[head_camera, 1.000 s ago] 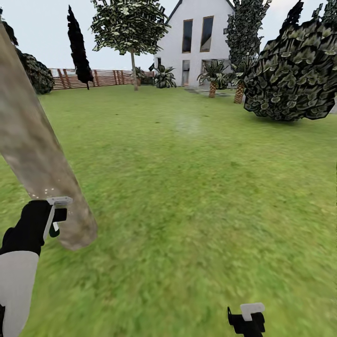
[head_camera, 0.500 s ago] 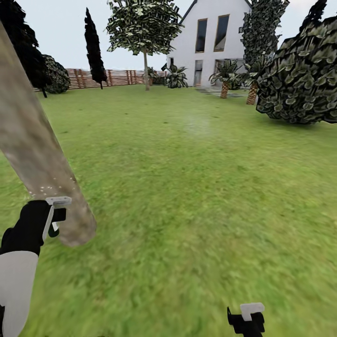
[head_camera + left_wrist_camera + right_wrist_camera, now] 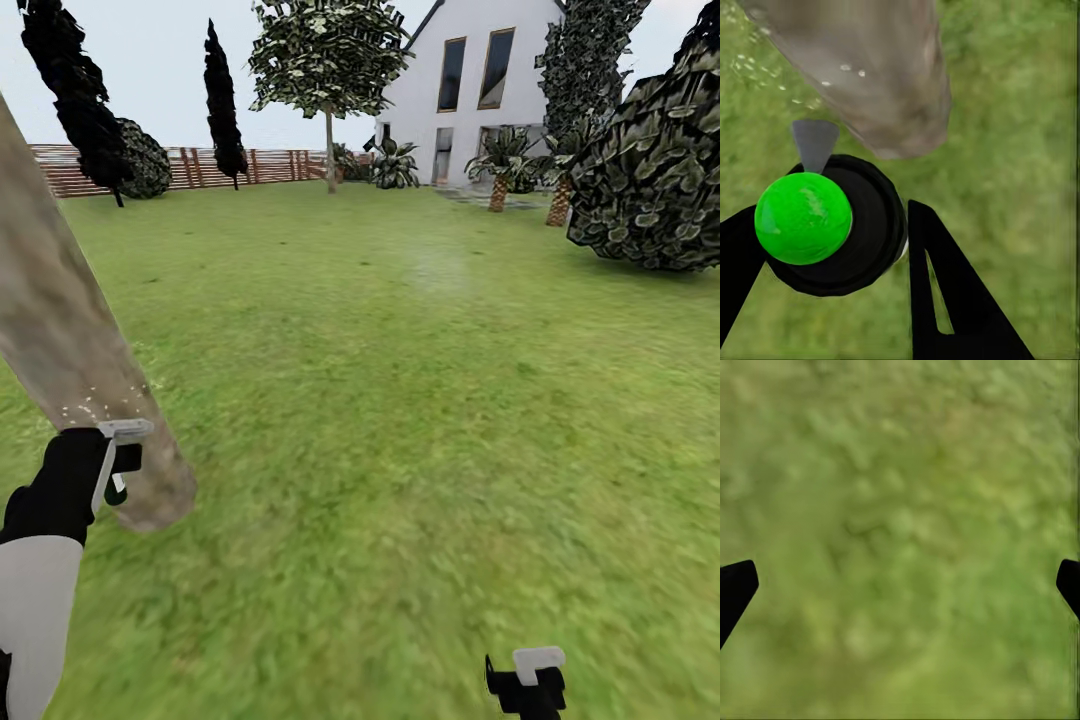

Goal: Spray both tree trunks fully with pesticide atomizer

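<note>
Lawn [image 3: 420, 420], fence [image 3: 190, 168] and house [image 3: 470, 90] at its far edge. Left gripper [image 3: 832, 247] pinches the atomizer [image 3: 804, 217], nozzle toward the tree trunk [image 3: 70, 340]; droplets visible. Right gripper [image 3: 900, 585] spread, empty. Spraying step; next, sweep the trunk's uncovered parts.

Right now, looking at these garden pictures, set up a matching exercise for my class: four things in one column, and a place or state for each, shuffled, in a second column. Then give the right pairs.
Column one
1. black pesticide atomizer with a green round top
2. thick mottled grey-brown tree trunk
3. right gripper
4. white house with tall windows

Column two
A. open over bare grass
B. far across the lawn
C. leaning, speckled with pale droplets
D. held between the left gripper's fingers

Pairs: 1-D, 2-C, 3-A, 4-B
</note>
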